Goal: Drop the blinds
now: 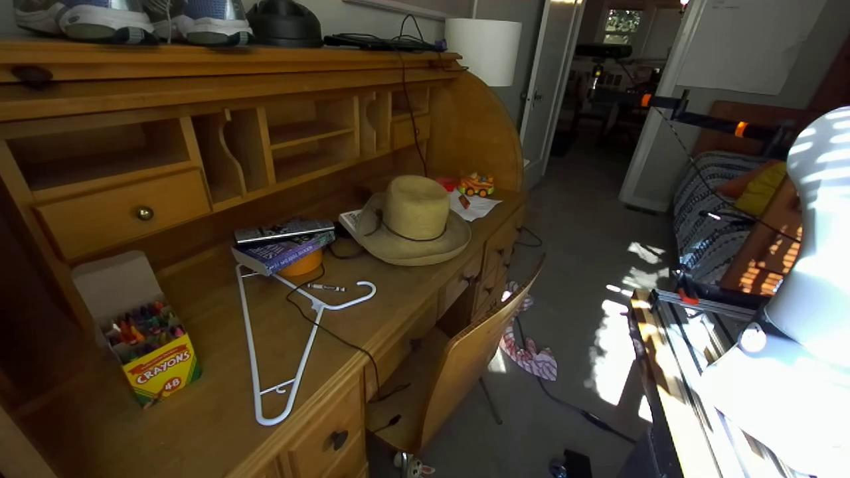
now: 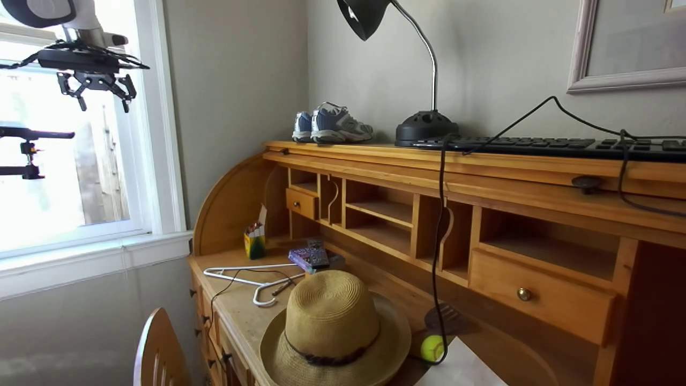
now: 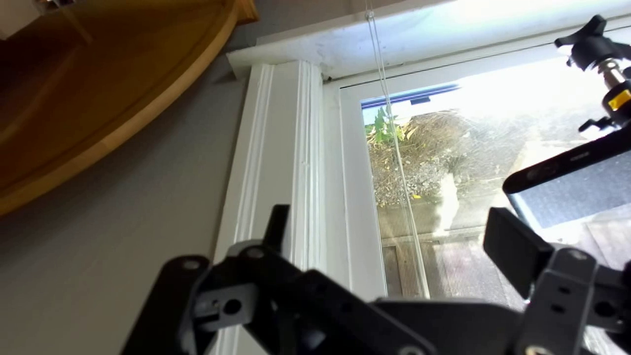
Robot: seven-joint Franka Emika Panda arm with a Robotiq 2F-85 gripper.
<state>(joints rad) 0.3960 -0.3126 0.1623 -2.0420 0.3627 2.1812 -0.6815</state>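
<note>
The window (image 2: 107, 161) stands at the left in an exterior view, with its glass also filling the right of the wrist view (image 3: 443, 197). A thin pale blind cord (image 3: 400, 158) hangs before the glass, with a small knob (image 3: 369, 15) on it. The blinds themselves are not clearly visible. My gripper (image 2: 104, 105) is open and empty, pointing down in front of the window. In the wrist view, the cord passes between the spread fingers of my gripper (image 3: 397, 237), and part of it is hidden behind the gripper body. I cannot tell the depth between them.
A black camera on a mount (image 3: 567, 167) is close to the right finger; its bracket also shows in an exterior view (image 2: 29, 155). The wooden roll-top desk (image 2: 225, 214) stands beside the window, bearing a hat (image 2: 332, 311) and hanger (image 2: 265, 294). A chair (image 2: 155, 348) stands before it.
</note>
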